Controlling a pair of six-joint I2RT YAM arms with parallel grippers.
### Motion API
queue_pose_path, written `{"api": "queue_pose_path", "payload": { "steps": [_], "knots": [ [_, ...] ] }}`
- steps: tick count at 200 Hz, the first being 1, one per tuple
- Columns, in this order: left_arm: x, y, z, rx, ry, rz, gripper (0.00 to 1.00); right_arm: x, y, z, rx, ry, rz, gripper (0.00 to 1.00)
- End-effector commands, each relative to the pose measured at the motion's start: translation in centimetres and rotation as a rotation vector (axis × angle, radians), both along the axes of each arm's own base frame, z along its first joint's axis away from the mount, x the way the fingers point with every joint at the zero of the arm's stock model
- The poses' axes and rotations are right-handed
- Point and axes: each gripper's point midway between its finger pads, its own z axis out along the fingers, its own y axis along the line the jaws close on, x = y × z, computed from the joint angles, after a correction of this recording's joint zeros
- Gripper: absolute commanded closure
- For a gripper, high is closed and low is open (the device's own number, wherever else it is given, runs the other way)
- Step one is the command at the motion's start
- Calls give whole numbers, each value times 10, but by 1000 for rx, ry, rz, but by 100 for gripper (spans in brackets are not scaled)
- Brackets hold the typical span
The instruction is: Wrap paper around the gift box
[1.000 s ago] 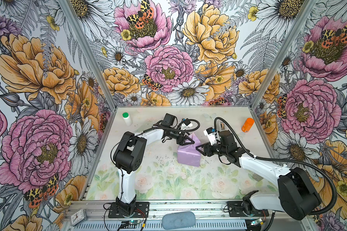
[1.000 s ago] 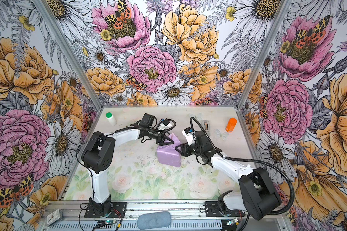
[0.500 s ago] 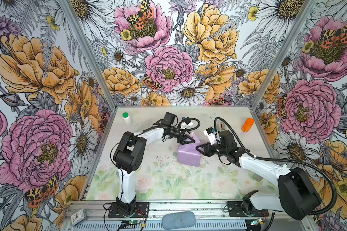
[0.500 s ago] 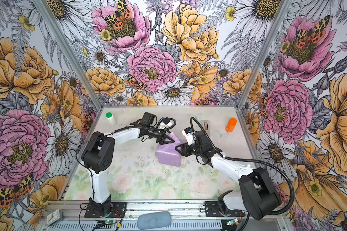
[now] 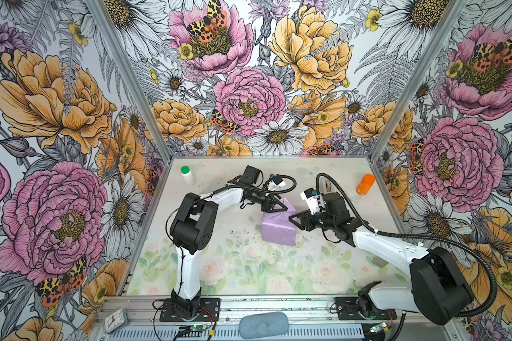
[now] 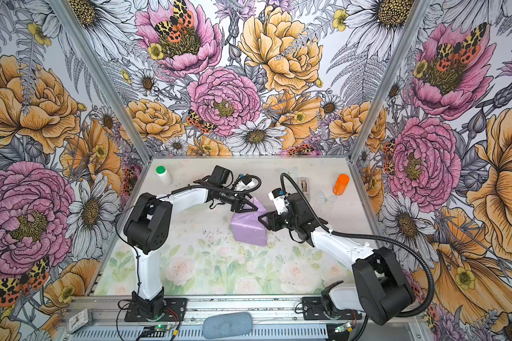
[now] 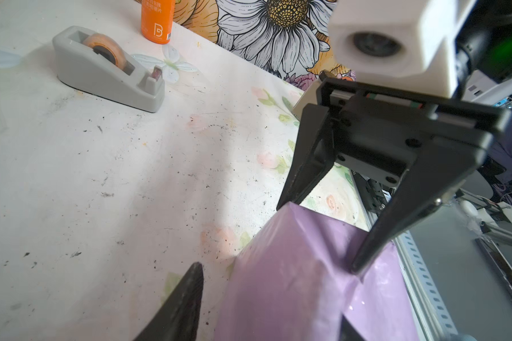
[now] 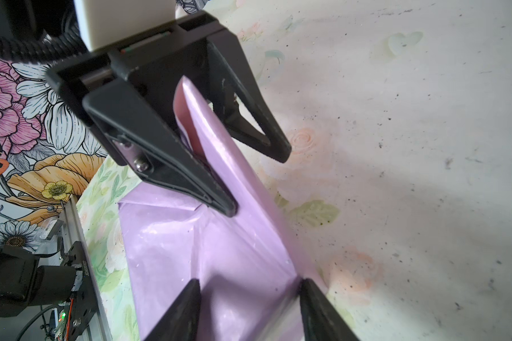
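Two grippers meet at the wrapped gift box (image 5: 278, 230), which sits near the middle of the bench (image 5: 249, 265), nearer its far edge, fully covered by the paper (image 6: 249, 228). The left gripper (image 5: 275, 206) has its jaws spread astride an upright paper flap (image 8: 195, 118) at the parcel's far side. The right gripper (image 5: 296, 220) has its jaws spread across the parcel's right end, fingertips touching the paper.

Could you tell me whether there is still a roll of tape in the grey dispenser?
Yes, the tape dispenser holds an amber roll of tape in its cradle.
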Motion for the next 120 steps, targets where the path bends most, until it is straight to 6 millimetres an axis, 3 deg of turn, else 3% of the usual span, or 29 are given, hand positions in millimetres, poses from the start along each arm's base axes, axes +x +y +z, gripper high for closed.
{"api": "queue_pose_path", "payload": {
  "steps": [1, 27, 61, 93, 120],
  "knots": [
    [-12, -4, -21, 44, 18, -34, 54, -18, -11, -33, -88, 92, 0, 45],
    [-16, -1, -19, 41, 24, -38, 70, -15, -13, -20, -79, 55, -22, 45],
    [-19, 8, -15, 48, 24, -20, 79, -18, -25, 12, -59, -17, -86, 44],
    [-15, 13, -15, 97, 18, 33, 88, -35, -39, 42, 10, -80, -151, 45],
    [-13, 16, -13, 121, 26, 70, 93, -53, -38, 51, 87, -75, -134, 50]
  ]
}}
